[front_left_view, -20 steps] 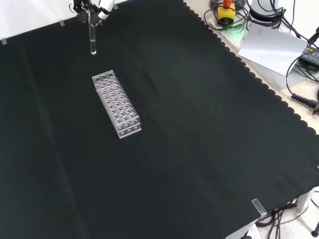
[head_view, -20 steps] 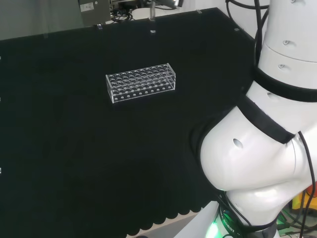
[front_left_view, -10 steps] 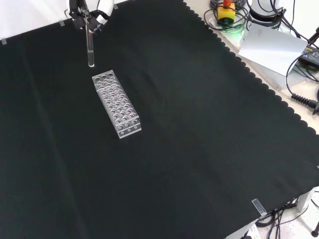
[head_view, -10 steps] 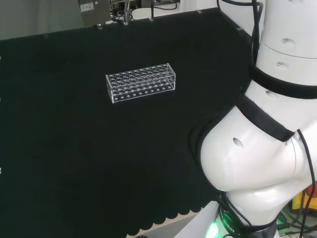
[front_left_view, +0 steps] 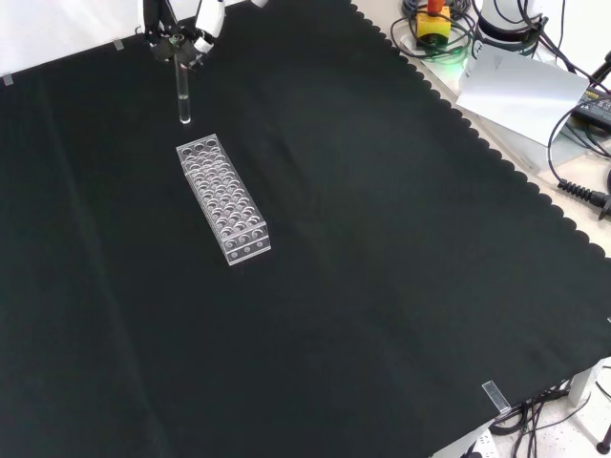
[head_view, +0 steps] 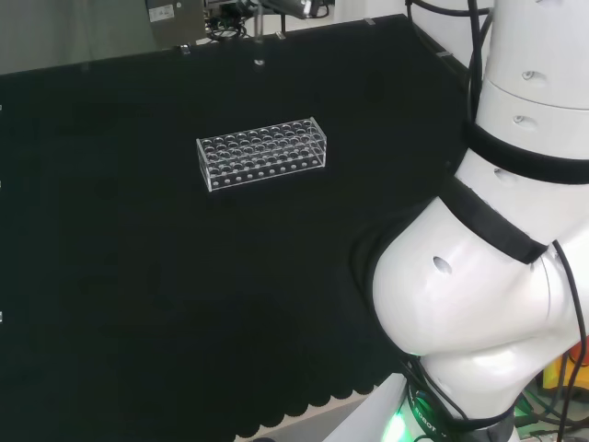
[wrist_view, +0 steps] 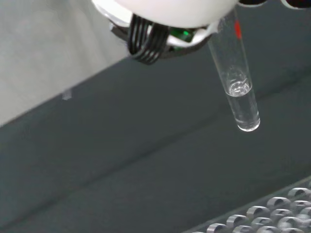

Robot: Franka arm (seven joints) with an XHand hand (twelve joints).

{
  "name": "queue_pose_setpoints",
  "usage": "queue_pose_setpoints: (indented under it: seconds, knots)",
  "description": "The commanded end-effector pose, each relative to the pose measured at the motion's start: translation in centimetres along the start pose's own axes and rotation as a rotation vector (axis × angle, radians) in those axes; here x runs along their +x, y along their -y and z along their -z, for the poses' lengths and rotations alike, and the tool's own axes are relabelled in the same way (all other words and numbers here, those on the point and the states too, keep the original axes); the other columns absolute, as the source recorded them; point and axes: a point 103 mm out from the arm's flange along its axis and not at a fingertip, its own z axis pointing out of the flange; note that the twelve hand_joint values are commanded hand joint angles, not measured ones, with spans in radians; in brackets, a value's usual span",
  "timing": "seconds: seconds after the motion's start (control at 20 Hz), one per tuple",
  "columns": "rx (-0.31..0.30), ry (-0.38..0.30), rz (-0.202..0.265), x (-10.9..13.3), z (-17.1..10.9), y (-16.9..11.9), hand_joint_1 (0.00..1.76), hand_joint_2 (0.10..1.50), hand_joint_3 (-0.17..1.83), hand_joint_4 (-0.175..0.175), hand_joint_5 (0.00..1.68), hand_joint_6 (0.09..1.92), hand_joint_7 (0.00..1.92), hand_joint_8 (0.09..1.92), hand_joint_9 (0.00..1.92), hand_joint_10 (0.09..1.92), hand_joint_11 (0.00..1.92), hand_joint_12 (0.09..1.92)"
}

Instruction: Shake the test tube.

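Since half a second ago the black and white robot hand [front_left_view: 181, 40] has swung right in the front view, fingers pinching a clear glass test tube [front_left_view: 183, 95] hanging beneath it above the clear plastic rack [front_left_view: 222, 197]; shaking appears under way, with no end evident

A clear test tube [wrist_view: 237, 82] is hanging tilted under the blurred white hand [wrist_view: 170, 12], its rounded end pointing toward five o'clock, with a little clear liquid inside.

No legible text on anything, a red mark on the test tube [wrist_view: 236, 73] (unreadable as print)
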Motion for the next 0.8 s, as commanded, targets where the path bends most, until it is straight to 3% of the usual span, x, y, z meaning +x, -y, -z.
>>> queue_pose_setpoints:
  seconds: [0.05,0.3,0.5,0.65,0.8]
  knots:
    - [0.003,0.208,-0.149,-9.6,0.5,0.3,1.22,0.69,0.59,-0.175,1.31,0.57,1.72,0.49,1.62,0.47,1.17,0.91]
    - [-0.032,0.313,-0.264,-15.9,3.3,0.6,1.22,0.68,0.59,-0.175,1.31,0.57,1.72,0.49,1.62,0.47,1.17,0.92]
    - [-0.076,0.378,-0.335,-19.3,6.4,0.5,1.22,0.68,0.59,-0.175,1.31,0.57,1.72,0.49,1.62,0.47,1.17,0.92]
    - [-0.097,0.379,-0.379,-20.4,7.9,0.4,1.22,0.68,0.59,-0.175,1.31,0.57,1.72,0.49,1.62,0.47,1.17,0.92]
    - [-0.105,0.364,-0.361,-19.8,8.0,0.4,1.22,0.68,0.59,-0.175,1.31,0.57,1.72,0.49,1.62,0.47,1.17,0.92]
